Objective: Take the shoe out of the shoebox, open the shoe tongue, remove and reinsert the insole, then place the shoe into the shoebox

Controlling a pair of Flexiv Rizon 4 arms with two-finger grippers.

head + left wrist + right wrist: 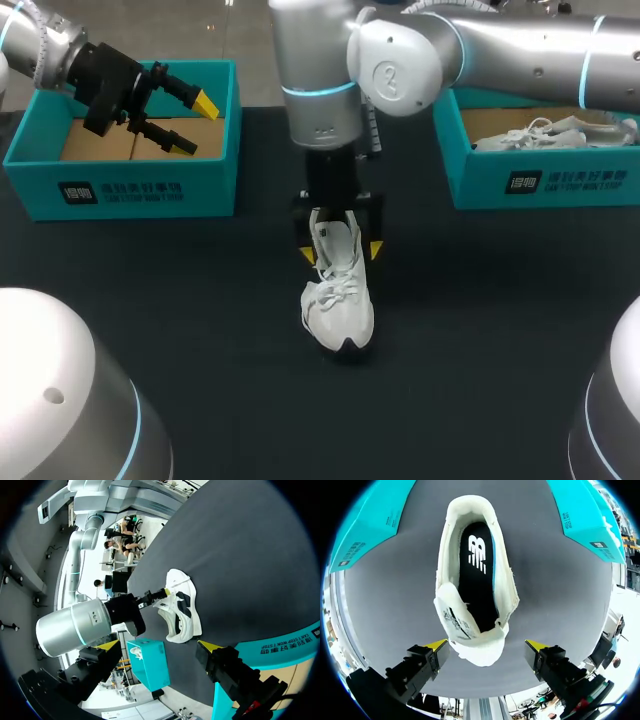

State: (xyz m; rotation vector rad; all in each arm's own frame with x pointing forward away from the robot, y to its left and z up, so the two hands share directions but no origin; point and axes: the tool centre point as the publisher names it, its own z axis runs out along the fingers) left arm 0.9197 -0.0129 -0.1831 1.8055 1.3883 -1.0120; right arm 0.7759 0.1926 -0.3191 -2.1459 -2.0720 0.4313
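- The shoe [338, 300] stands in the middle of the tabletop [200, 330], toe toward the robot, with the insole [477, 565] lying inside it.
- The left shoebox [120, 190] sits far left and the right shoebox [540, 185] far right, the latter with a second shoe [545, 135] in it.
- The right end effector [340, 250] hangs above the shoe's heel, one finger to each side.
- The left end effector [195, 122] hangs over the left shoebox.

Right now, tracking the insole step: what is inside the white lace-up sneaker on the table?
A black insole with a white logo lies inside the white lace-up sneaker; its toe end is hidden under the white tongue.
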